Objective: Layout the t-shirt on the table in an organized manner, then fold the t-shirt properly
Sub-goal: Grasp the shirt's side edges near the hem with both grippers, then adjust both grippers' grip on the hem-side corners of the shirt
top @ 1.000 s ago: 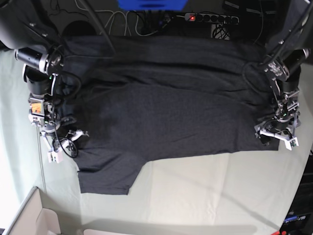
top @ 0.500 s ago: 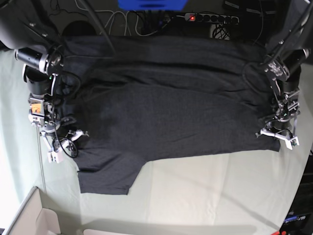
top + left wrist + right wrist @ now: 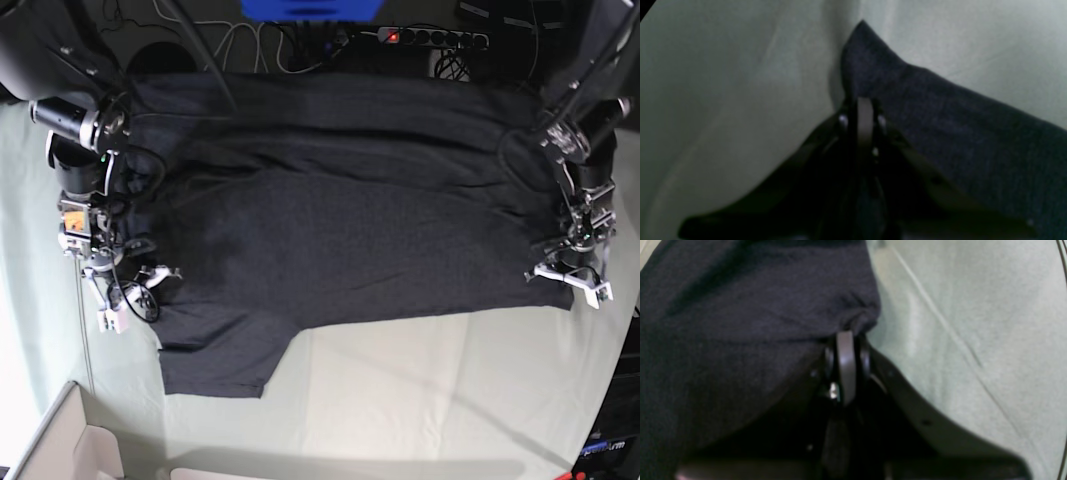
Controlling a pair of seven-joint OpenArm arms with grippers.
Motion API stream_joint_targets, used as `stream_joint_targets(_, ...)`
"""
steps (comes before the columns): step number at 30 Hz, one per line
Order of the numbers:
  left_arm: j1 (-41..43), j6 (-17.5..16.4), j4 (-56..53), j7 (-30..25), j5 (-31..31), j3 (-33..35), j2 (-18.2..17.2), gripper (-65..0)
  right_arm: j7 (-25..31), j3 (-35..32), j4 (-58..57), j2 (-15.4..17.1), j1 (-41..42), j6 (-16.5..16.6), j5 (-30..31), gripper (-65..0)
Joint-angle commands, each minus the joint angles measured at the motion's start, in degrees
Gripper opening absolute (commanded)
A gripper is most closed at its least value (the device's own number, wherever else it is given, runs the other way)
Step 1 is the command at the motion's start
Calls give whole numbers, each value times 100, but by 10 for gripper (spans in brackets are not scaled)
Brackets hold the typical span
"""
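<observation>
The rainbow line graphic did not show on the large black short-sleeved cotton t-shirt [image 3: 340, 230]; only plain dark cloth faced up, and its far edge ran into shadow at 12 o'clock in the base view. Both wrist views were blurred and dim, their lower halves filled by dark gripper bodies.

A black power strip with a red light [image 3: 430, 37] and loose cables lay beyond the shirt at 12 o'clock, and an open cardboard box [image 3: 60, 450] sat cut off at 7 o'clock. The shirt lay spread across the wide table covered in pale grey-green cloth [image 3: 420, 390], one sleeve pointing toward 7 o'clock.

The left gripper [image 3: 863, 110] had its fingers pressed together on a pointed corner of the shirt at 3 o'clock in the base view. The right gripper [image 3: 845, 350] was likewise pinched closed on a puckered edge of the shirt at 9 o'clock.
</observation>
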Motion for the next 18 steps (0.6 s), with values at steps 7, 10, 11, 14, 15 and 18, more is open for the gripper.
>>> stream_joint_targets(7,391,-42,2172,600,-41,6,431,-650,-17,-8,51,5,121,34,-10,-650)
stream_joint_targets(10,444,-42,2664,793,-41,14,651,-650,-17,-8,51,-39,121,34,-10,-650)
stream_joint_targets(11,444,-42,2673,855,-41,14,660,-650,-17,-8,51,-39,130,34,-10,-650)
stream_joint_targets(14,444,-42,2664,1013,-41,23,660,-650,-17,-8,51,-48,138,34,-10,-650)
stream_joint_targets(15,444,-42,2655,1066,-41,23,651,-649,-17,-8,51,-48,130,34,-10,-650)
stream_joint_targets(18,444,-42,2655,1101,-41,23,581,-649,-17,-8,51,-48,130,34,-10,-650)
